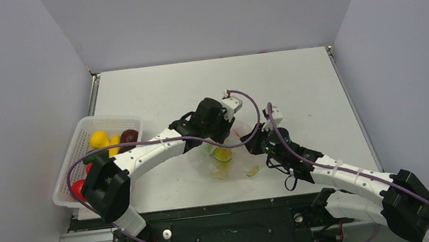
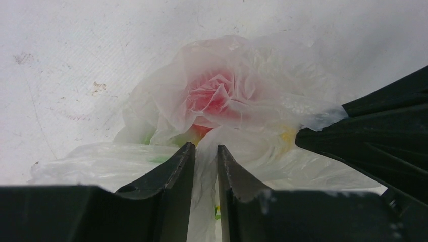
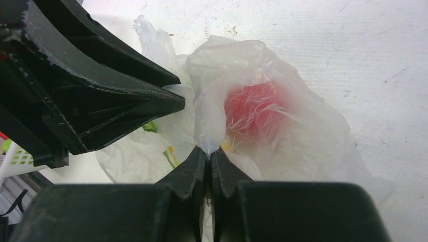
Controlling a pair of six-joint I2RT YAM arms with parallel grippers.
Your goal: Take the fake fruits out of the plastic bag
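The clear plastic bag (image 1: 227, 167) lies crumpled on the white table between both grippers. My left gripper (image 1: 221, 135) is closing on a fold of bag film (image 2: 206, 147). My right gripper (image 1: 254, 144) is shut on another pinch of film (image 3: 208, 150). A red fake fruit (image 2: 212, 96) shows through the film inside the bag, just beyond both sets of jaws; it also shows in the right wrist view (image 3: 252, 108). Yellow (image 1: 99, 138), maroon (image 1: 129, 135) and red (image 1: 78, 188) fake fruits lie in the basket. Green and yellow things in the bag show too.
The white lattice basket (image 1: 74, 156) stands at the table's left edge. The right gripper's black body (image 2: 373, 136) fills the right of the left wrist view. The left gripper (image 3: 101, 96) looms at the upper left of the right wrist view. Grey walls enclose the table.
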